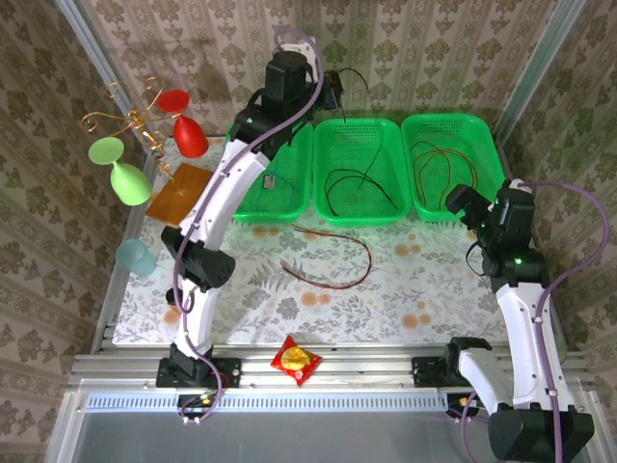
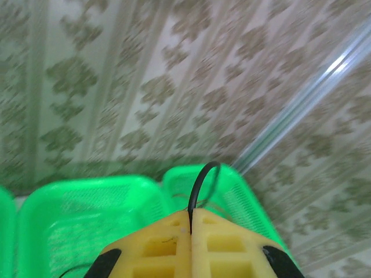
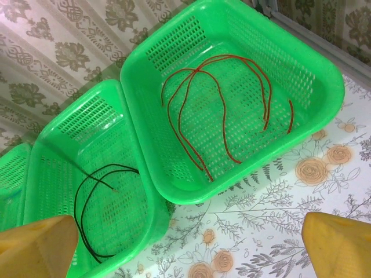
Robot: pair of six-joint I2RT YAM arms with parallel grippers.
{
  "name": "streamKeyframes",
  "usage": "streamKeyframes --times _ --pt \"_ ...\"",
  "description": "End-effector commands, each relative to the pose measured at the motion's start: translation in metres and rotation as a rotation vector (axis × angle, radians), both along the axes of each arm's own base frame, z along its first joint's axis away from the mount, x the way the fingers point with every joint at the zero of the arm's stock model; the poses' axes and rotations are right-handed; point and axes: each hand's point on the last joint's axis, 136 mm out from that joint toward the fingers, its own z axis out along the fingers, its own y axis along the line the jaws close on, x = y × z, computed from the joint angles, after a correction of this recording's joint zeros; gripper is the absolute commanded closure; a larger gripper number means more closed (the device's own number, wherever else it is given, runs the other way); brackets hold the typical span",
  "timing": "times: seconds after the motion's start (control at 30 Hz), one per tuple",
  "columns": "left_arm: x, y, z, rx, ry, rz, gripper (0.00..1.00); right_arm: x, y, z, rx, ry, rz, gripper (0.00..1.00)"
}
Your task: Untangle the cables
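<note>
Sorting by colour looks like the reason for this layout. Nearest, at 6 o'clock on the frame rail, lies a snack packet, well apart from the work. At the table centre a brown-orange cable lies loose in one open curl, not yet in any basket. At 3 o'clock the right gripper hangs released, fingers spread wide, just short of the right basket.

Its wrist camera gives detail that is small from overhead. The red cables lie there in crossing arcs, and a black loop rests in the middle basket.

Farthest, at 12 o'clock, the left gripper is raised above that basket, clenched on a black cable. The height probably lets the strand hang free. The left wrist view confirms the pinch, and the overhead view places it. I cannot tell whether loop and held strand are one cable.
</note>
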Motion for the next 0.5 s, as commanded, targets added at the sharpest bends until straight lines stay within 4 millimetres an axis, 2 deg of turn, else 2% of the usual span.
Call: streamKeyframes --times 0.0,0.2,0.27,0.37,0.47 --pt "0.017 -0.001 -0.071 0.173 0.086 0.029 1.0 -0.01 0.002 0.005 -0.012 -0.006 0.011 0.0" --pt "0.018 -0.017 -0.193 0.403 0.291 -0.017 1.0 -0.016 0.001 0.006 -0.028 -0.009 0.006 0.0" --pt "0.014 -0.019 -0.226 0.45 0.367 -0.036 1.0 -0.017 0.001 0.005 -0.028 -0.004 0.01 0.0" --pt "0.008 -0.012 -0.264 0.52 0.466 -0.035 1.0 -0.017 0.002 0.001 -0.031 0.009 0.018 0.0" --pt "0.004 -0.001 -0.274 0.556 0.511 -0.017 1.0 -0.018 0.003 -0.002 -0.031 0.015 0.022 0.0"
